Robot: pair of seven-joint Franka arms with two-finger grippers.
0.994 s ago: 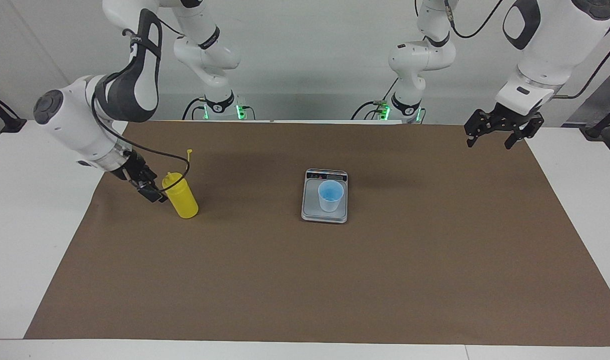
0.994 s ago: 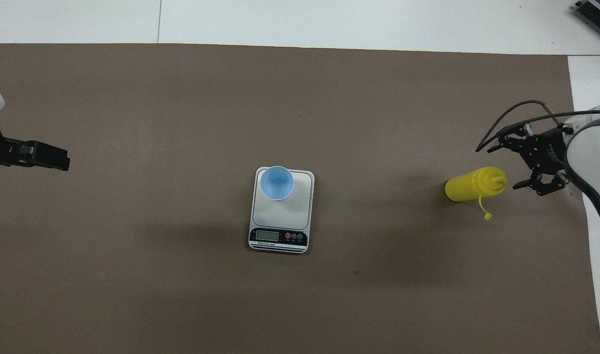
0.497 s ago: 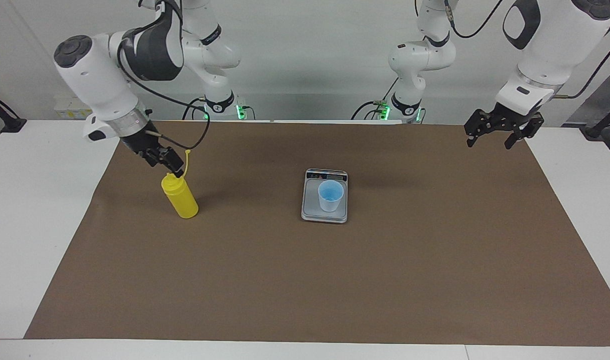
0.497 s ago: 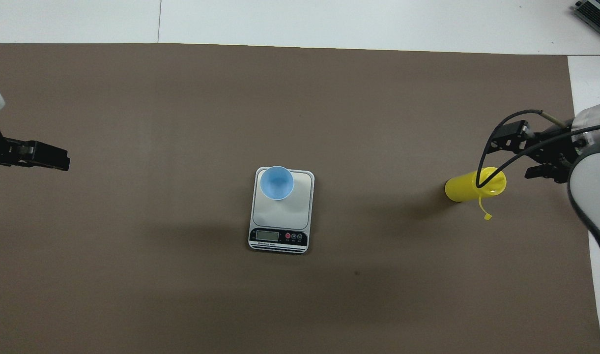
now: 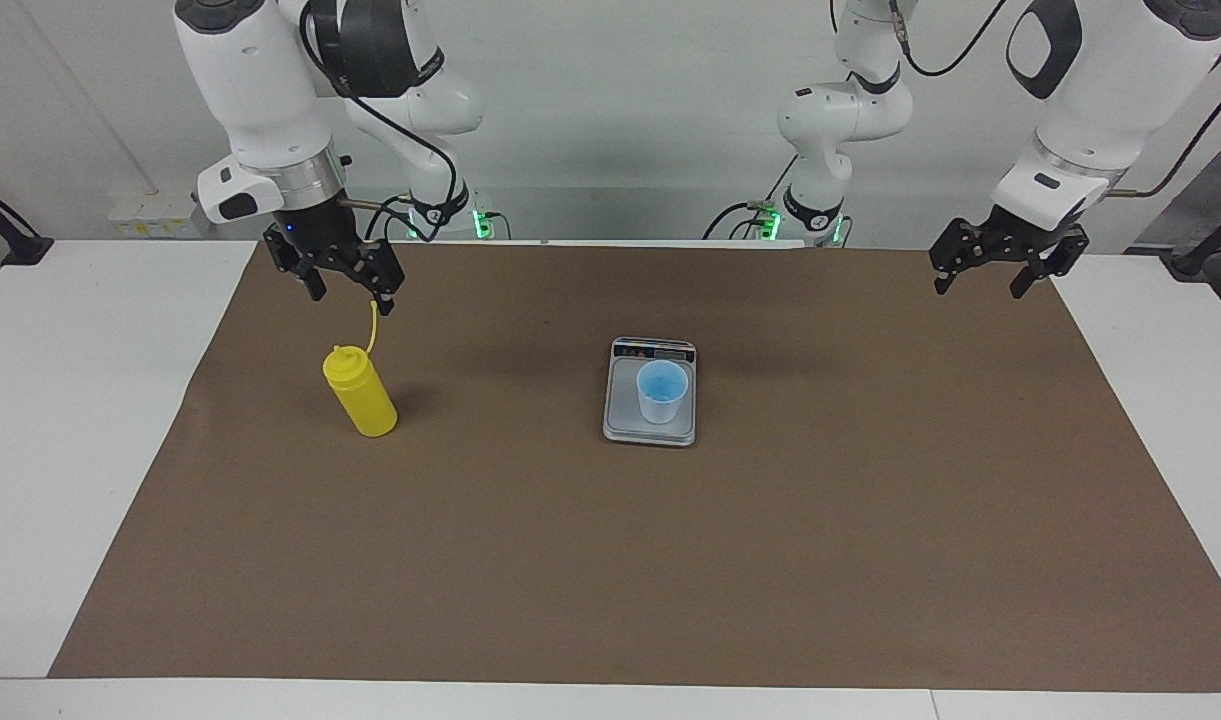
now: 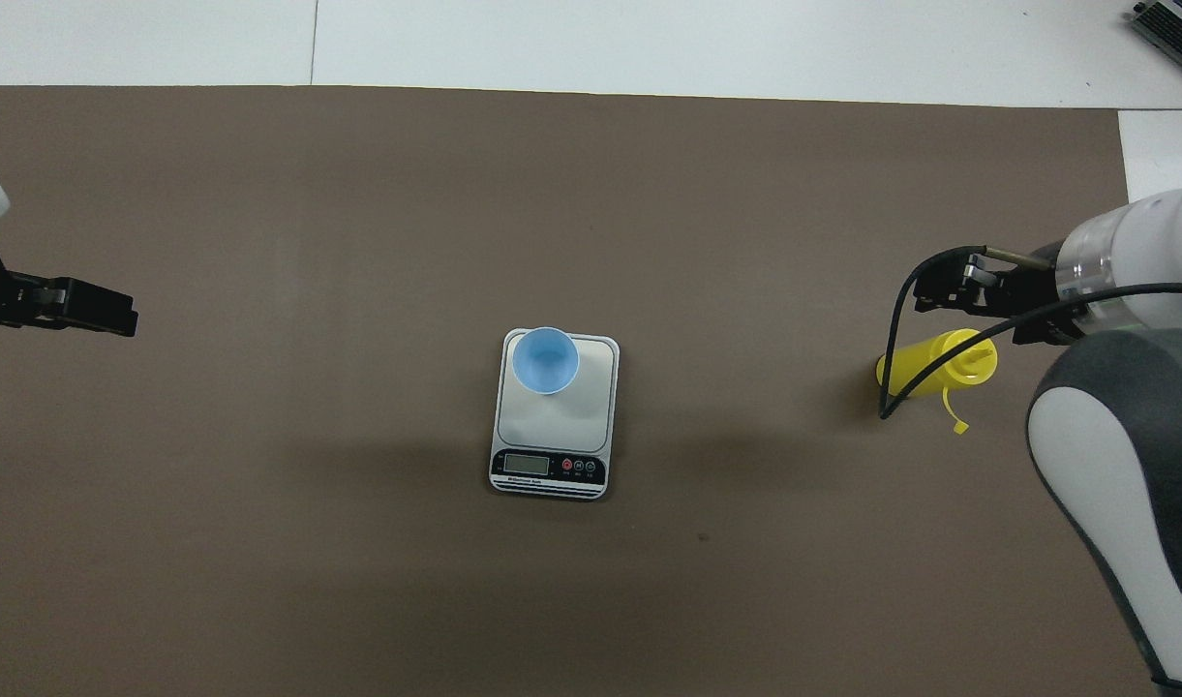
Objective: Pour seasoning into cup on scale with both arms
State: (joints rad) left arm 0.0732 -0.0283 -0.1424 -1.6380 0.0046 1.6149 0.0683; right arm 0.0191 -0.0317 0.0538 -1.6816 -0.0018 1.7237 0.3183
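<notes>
The seasoning, a yellow squeeze bottle (image 5: 362, 393) (image 6: 924, 373), stands upright on the mat toward the right arm's end, its cap strap sticking up. My right gripper (image 5: 348, 295) (image 6: 987, 310) hangs open and empty in the air just above the bottle, apart from it, one fingertip close to the strap's tip. The light-blue cup (image 5: 661, 392) (image 6: 545, 359) stands on the silver-grey scale (image 5: 650, 432) (image 6: 557, 426) at mid-table. The scale's display end lies nearest the robots. My left gripper (image 5: 978, 288) (image 6: 87, 310) waits open and empty over the mat's edge at the left arm's end.
A brown mat (image 5: 610, 560) covers most of the white table (image 5: 60, 420). A black cable (image 6: 895, 339) loops from the right wrist down past the bottle. A grey device (image 6: 1171, 24) sits at the table's corner farthest from the robots.
The right arm has lifted and swung its gripper from low beside the bottle to above it, now pointing down. Bottle, cup, scale and left arm have not moved.
</notes>
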